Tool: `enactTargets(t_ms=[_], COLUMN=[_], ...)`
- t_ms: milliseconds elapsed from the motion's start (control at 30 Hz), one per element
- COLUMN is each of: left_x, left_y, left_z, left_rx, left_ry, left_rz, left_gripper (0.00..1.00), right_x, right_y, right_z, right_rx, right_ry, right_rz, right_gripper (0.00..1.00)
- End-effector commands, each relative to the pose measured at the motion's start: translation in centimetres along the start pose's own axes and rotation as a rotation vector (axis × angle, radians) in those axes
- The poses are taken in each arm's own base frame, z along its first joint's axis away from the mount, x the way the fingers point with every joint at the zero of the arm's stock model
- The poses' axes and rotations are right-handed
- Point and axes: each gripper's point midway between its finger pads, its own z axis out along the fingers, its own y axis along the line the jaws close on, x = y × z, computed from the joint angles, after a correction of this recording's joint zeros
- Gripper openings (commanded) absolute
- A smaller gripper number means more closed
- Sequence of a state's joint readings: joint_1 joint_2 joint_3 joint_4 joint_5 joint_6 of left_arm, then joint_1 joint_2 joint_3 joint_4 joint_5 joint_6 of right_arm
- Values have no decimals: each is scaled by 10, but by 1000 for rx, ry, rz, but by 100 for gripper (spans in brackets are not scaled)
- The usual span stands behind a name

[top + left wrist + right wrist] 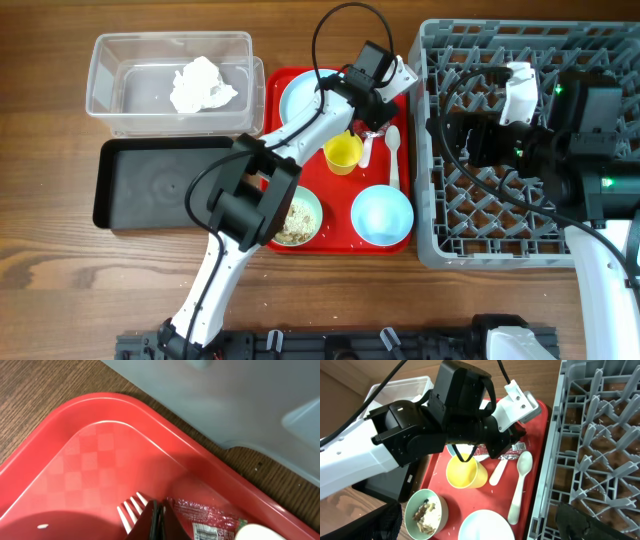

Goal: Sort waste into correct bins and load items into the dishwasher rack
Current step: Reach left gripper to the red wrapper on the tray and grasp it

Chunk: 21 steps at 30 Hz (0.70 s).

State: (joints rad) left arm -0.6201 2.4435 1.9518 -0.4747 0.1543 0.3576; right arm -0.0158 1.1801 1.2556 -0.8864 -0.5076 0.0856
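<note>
Left gripper [155, 512] low over the flat red serving tray [90, 460].
Its fingers sit together beside the small red printed snack wrapper [206, 516] and white plastic fork [130, 509]; right gripper [477, 510], off the tray, spread apart.

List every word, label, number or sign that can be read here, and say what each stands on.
On the red snack wrapper, lying on the red tray: a white label patch with dark print, too small and blurred to read.
No other text, number or sign shows in any view.
</note>
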Motion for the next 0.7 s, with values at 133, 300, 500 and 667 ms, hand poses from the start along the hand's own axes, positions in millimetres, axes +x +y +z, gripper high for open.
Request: enactTargets(t_ms=[133,300,500,667], left_x=[-31,-19,4,18], left_y=[24,20,13,7], left_z=[-34,-56,-56,-53], left_rx=[-64,-49,-17,8], left_ry=[-68,9,99,150], left_rz=[-110,-3,22,15], left_gripper=[4,53,75,74], right_x=[-5,-5,-6,-6], right_y=[0,0,0,0], right_z=[-3,-3,-3,-3], right_rx=[14,14,14,14], right_ry=[-14,-14,-15,-14], right_rz=[2,1,1,1], right_gripper=[100,100,100,100])
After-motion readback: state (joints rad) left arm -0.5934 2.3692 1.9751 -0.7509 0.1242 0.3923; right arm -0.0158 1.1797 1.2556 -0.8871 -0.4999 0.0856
